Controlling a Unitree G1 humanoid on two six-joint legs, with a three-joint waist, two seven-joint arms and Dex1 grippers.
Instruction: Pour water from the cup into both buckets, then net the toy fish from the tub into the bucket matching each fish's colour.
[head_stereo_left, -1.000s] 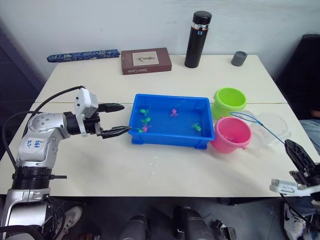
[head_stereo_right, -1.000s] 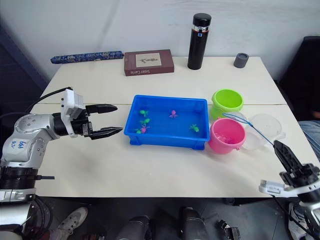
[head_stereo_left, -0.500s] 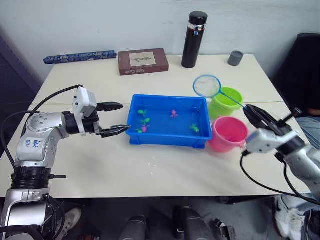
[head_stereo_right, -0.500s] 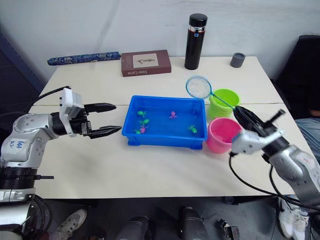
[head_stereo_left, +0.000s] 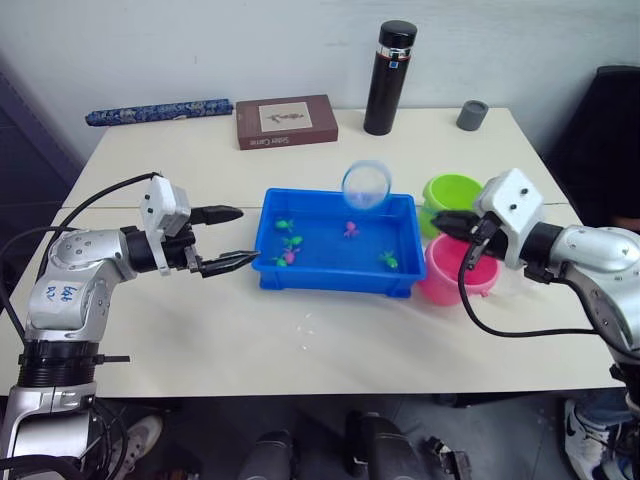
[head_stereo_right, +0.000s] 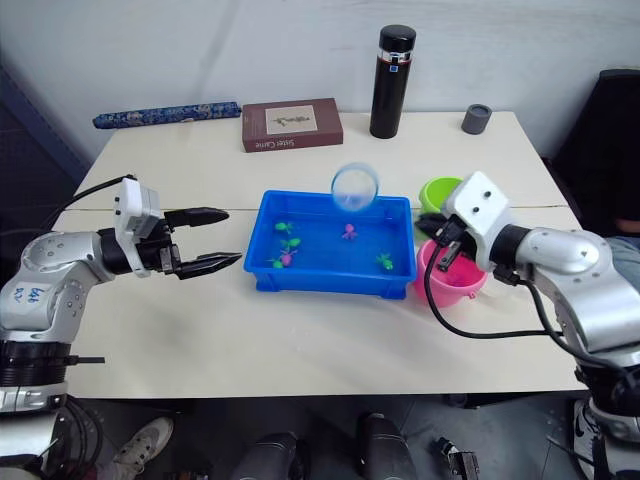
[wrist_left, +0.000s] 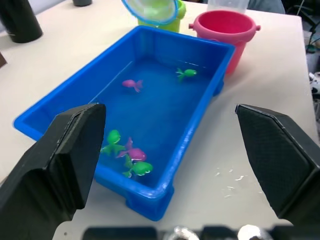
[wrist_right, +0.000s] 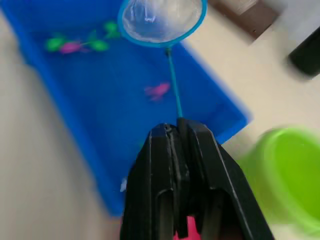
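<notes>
Right gripper (wrist_right: 177, 131) is clamped on the net (wrist_right: 161, 20) by its thin handle, the hoop hanging in the air over the far rim of the tub (head_stereo_left: 335, 272), mesh apparently empty, though it is hard to be sure. Left gripper (head_stereo_left: 232, 238) waits wide open just beside the tub's left end, holding nothing. Fish (wrist_left: 132, 84) lie scattered in the water, pink and green mixed. The pink bucket (wrist_left: 225, 30) and green bucket (head_stereo_left: 452, 195) stand by the tub's right end. To scoop well, I'd tip the hoop down, slide it under one fish only, lift slowly and let it drain.
</notes>
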